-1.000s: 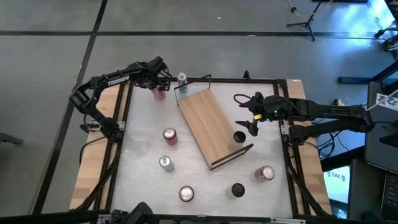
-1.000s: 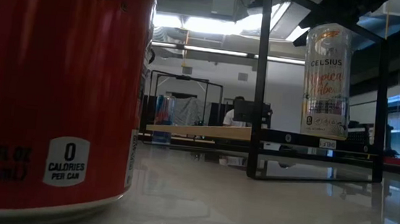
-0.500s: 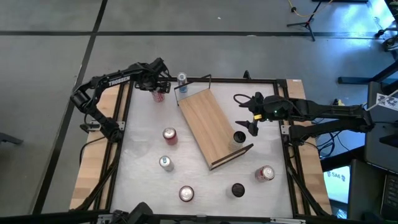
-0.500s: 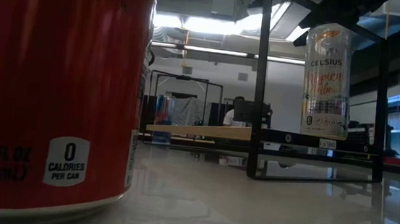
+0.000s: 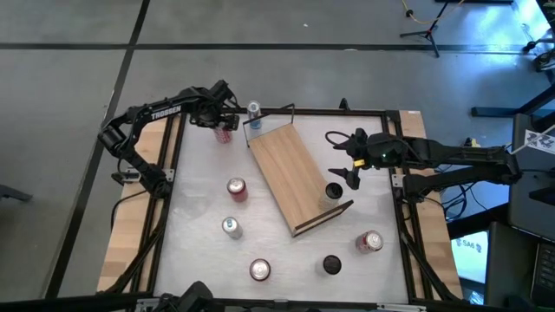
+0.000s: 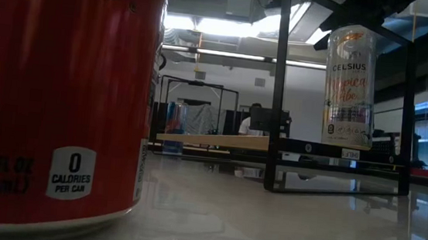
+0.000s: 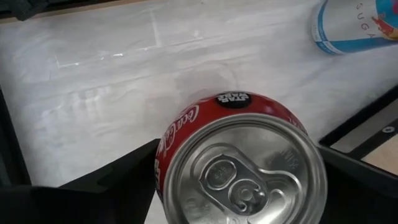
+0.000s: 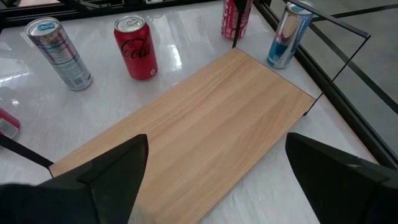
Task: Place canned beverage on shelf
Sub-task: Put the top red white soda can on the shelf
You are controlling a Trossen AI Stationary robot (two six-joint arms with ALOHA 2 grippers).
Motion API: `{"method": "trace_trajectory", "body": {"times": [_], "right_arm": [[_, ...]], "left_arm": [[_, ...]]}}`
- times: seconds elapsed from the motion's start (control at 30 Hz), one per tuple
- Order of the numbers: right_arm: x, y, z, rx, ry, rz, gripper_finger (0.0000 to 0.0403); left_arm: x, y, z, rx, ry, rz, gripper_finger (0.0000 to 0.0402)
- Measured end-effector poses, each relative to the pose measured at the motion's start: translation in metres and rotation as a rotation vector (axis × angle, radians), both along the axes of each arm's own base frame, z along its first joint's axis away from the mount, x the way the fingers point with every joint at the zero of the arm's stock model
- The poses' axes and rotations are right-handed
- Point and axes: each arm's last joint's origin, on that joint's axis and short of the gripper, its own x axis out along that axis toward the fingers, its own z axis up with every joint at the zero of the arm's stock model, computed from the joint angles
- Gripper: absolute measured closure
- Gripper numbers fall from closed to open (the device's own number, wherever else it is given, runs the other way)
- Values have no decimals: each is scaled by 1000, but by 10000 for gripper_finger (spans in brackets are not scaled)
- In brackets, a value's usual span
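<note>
Left gripper (image 7: pixel 239 186) sits around the red cola can (image 7: pixel 239 165) at the tabletop's far left corner, fingers spread and not squeezing, beside the shelf (image 5: pixel 290 173). Close off-center and the can probably tips into the blue can (image 5: pixel 253 110). Right gripper (image 5: pixel 347 158) waits wide open.

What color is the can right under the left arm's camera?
The can is red with a silver top, best seen in the left wrist view.

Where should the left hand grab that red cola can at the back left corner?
Grip the red cola can around its round side wall, probably from above: it stands upright, and the left hand already hangs over it with fingers spread either side.
</note>
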Motion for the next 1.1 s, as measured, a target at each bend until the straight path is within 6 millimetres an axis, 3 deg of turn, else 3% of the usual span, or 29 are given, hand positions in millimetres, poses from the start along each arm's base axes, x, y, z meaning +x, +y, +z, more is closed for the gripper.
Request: {"method": "trace_trajectory", "body": {"times": [1.1], "right_arm": [[0,0,0,0,0,0,29]], "left_arm": [[-1,0,1,-8,7,-81,69]]}}
